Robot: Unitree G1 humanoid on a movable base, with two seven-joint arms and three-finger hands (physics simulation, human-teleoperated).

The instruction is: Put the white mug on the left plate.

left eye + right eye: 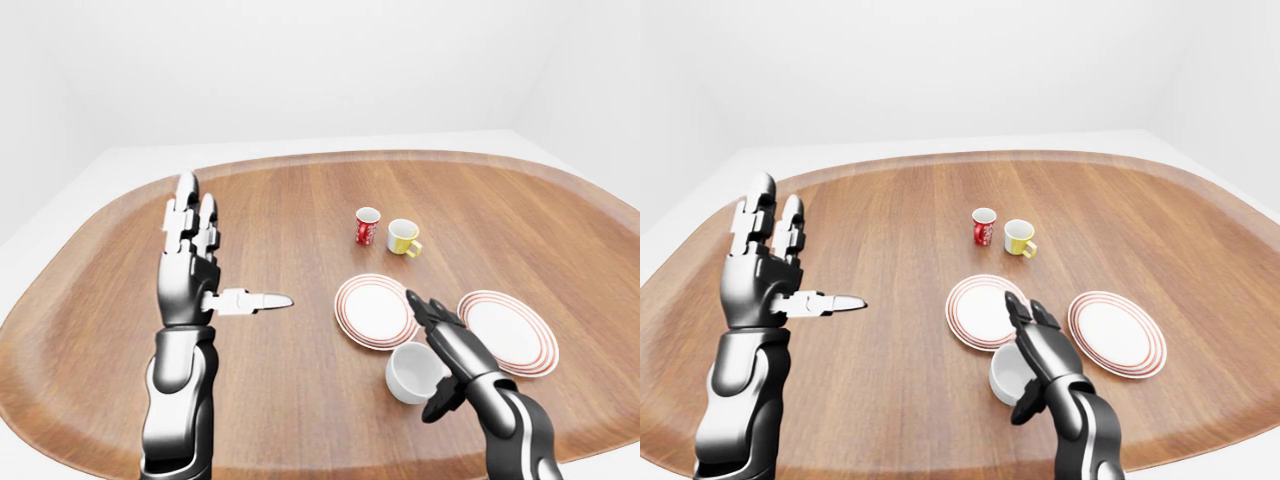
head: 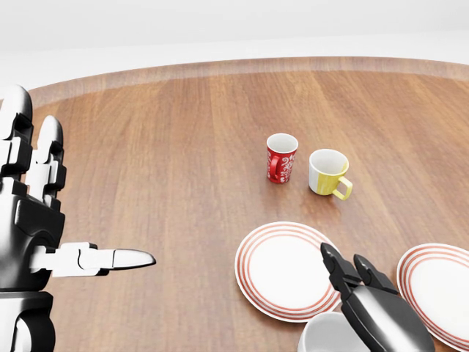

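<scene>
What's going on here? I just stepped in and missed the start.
A simulated humanoid works at a wooden table. Its right hand is at the white mug, fingers against its side; whether they grip it is unclear. The mug sits near the bottom of the view, just below the left plate, not yet on it. The left hand is raised, open and empty. A red mug, a yellow mug and a right plate sit untouched.
</scene>
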